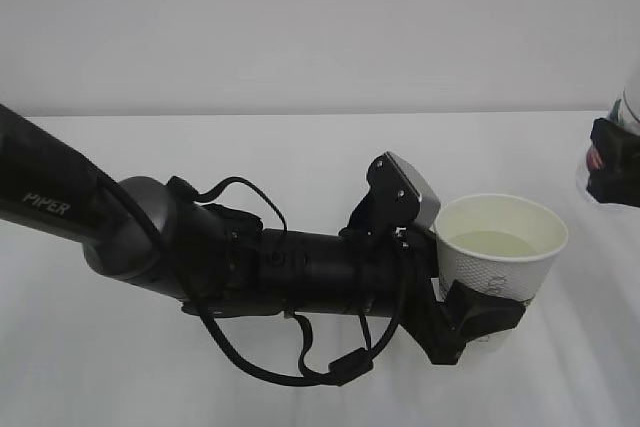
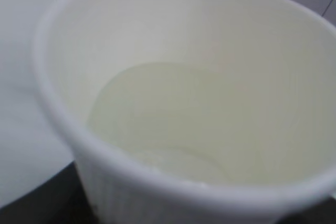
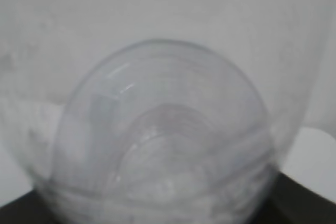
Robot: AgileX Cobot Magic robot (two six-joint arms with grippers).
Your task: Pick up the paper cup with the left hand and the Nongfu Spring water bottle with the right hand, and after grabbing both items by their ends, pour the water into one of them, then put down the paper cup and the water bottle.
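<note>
The cup [image 1: 500, 247] sits upright in the left hand [image 1: 470, 312], to the right of the middle of the white worktop [image 1: 300, 157]. The black fingers [image 1: 485, 315] are clamped on its lower wall, near the base. A pale pool of water [image 1: 495, 243] lies in its cream inside; the left wrist view shows that pool [image 2: 157, 114] covering the bottom, well below the rolled rim. The left arm [image 1: 200, 247], marked "PIPER", reaches in from the left edge with cables looped under it. At the far right edge, apart from the cup, the right hand [image 1: 615, 172] is clamped on the bottle [image 1: 630, 107]. The right wrist view is filled by the bottle's clear ribbed body [image 3: 163, 140], blurred, with dark finger edges at the lower corners.
</note>
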